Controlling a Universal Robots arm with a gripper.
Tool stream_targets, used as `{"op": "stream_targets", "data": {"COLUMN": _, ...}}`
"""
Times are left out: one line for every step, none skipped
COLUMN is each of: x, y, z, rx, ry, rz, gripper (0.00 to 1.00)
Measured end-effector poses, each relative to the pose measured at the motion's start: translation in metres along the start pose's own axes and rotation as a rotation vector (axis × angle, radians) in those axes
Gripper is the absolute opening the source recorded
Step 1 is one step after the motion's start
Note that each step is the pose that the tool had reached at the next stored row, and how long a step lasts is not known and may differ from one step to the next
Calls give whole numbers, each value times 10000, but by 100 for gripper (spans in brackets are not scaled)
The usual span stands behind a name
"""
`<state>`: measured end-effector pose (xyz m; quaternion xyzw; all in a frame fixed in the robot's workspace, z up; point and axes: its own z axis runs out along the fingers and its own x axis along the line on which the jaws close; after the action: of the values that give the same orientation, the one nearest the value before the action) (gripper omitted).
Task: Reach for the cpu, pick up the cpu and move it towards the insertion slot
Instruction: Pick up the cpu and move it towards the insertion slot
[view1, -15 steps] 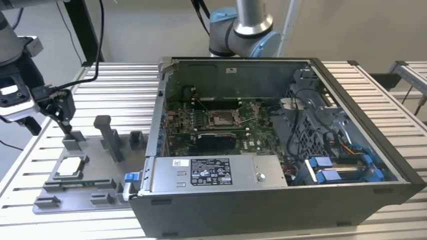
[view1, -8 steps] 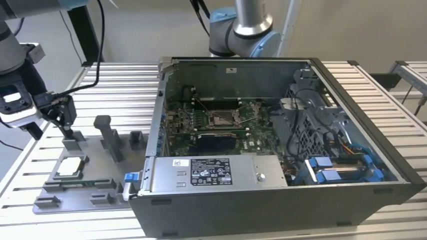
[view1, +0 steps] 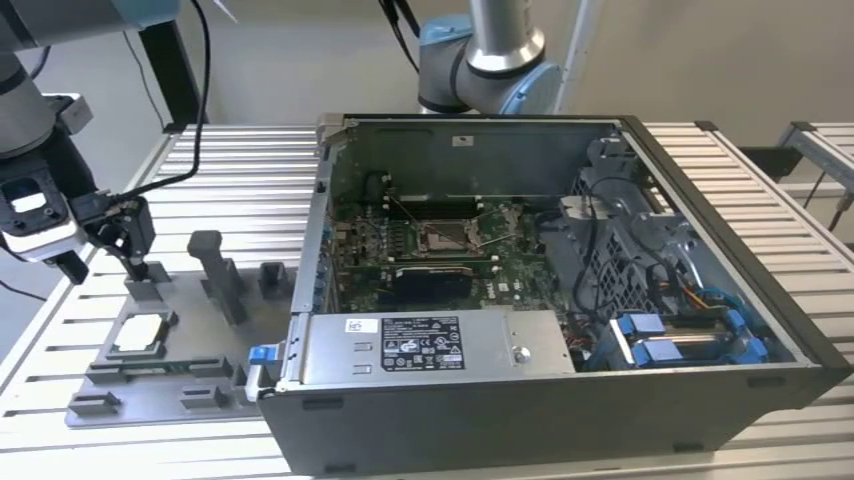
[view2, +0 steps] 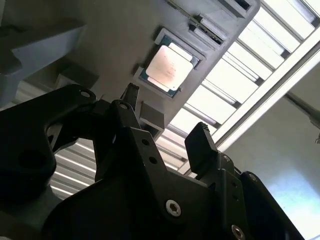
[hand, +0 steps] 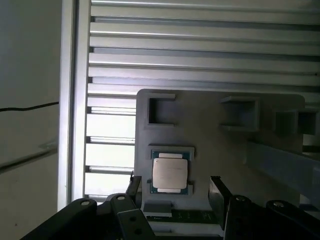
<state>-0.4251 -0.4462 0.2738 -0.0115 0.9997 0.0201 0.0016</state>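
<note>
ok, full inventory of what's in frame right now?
cpu: 1, silver-white, in a fixture tray recess
insertion slot: 1, silver frame, on the motherboard
fixture tray: 1, grey, on the table, at the exterior view's left of the case
motherboard: 1, green, inside the case
computer case: 1, dark grey, side open, on the table
power supply: 1, silver, at the case's near edge
drive brackets: several, blue, at the case's exterior-view right
table: 1, slatted silver, under everything
other arm: 1, silver and blue, behind the case
arm: 1, grey, exterior view's left
pincer: 1, black, open and empty, over the tray, apart from the cpu
</note>
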Motion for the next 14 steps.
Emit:
{"op": "stream_targets", "data": {"x": 0, "y": 0, "z": 0, "rx": 0, "ry": 0, "rz": 0, "gripper": 100}}
{"op": "stream_targets", "data": {"x": 0, "y": 0, "z": 1, "rx": -1, "ry": -1, "rz": 0, "gripper": 100}}
{"op": "stream_targets", "data": {"x": 1, "y": -1, "z": 3, "rx": 0, "ry": -1, "rz": 0, "gripper": 100}}
{"op": "stream_targets", "data": {"x": 1, "y": -1, "z": 11, "rx": -3, "ry": -4, "rz": 0, "gripper": 100}}
{"op": "stream_targets", "data": {"x": 1, "y": -1, "z": 20, "rx": -2, "ry": -3, "rz": 0, "gripper": 100}}
{"op": "stream_targets", "data": {"x": 0, "y": -2, "z": 32, "rx": -1, "ry": -2, "rz": 0, "gripper": 100}}
{"op": "stream_targets", "data": {"x": 0, "y": -2, "z": 47, "rx": -1, "ry": -1, "rz": -1, "gripper": 100}}
{"op": "stream_targets", "data": {"x": 1, "y": -3, "z": 61, "rx": 0, "ry": -1, "rz": 0, "gripper": 100}}
{"op": "stream_targets", "data": {"x": 1, "y": -3, "z": 76, "rx": -1, "ry": -1, "rz": 0, "gripper": 100}}
{"op": "stream_targets", "data": {"x": 1, "y": -4, "z": 89, "rx": 0, "ry": -1, "rz": -1, "gripper": 100}}
{"op": "stream_targets", "data": {"x": 1, "y": -5, "z": 104, "rx": -1, "ry": -2, "rz": -1, "gripper": 100}}
{"op": "stream_targets", "data": {"x": 1, "y": -5, "z": 115, "rx": -1, "ry": -2, "rz": 0, "gripper": 100}}
{"op": "stream_targets", "data": {"x": 1, "y": -6, "z": 128, "rx": -1, "ry": -2, "rz": 0, "gripper": 100}}
{"op": "stream_targets", "data": {"x": 2, "y": -6, "z": 143, "rx": -1, "ry": -2, "rz": 0, "gripper": 100}}
